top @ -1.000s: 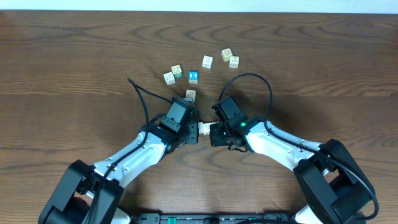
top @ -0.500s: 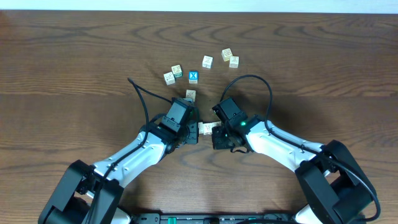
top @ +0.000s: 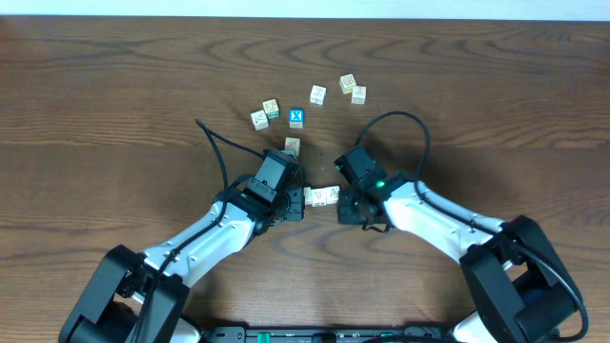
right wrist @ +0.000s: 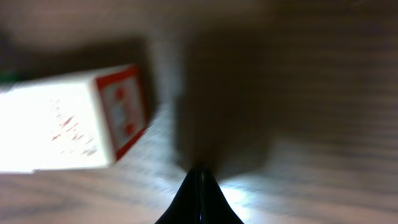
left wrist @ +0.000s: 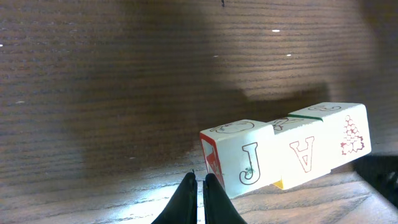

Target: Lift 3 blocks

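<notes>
A short row of cream-white blocks (top: 322, 196) lies on the wooden table between my two grippers. The left wrist view shows a block printed with J (left wrist: 245, 158), one with A (left wrist: 305, 152) and a face of red dots (left wrist: 351, 134), pressed side by side. My left gripper (top: 298, 198) (left wrist: 199, 182) is shut and empty, its tip beside the red side of the J block. My right gripper (top: 347, 204) (right wrist: 200, 173) is shut and empty. It stands apart from the row's right end, a red-framed block face (right wrist: 121, 112).
More cubes lie farther back: one (top: 292, 146) just behind the left gripper, two (top: 265, 114) at the left, the blue X cube (top: 296, 118), and three (top: 348, 90) at the right. A black cable (top: 214, 143) trails from the left arm.
My right gripper has drawn back to the right, away from the row, and more of the blocks now shows between the grippers. The left arm has not moved.
</notes>
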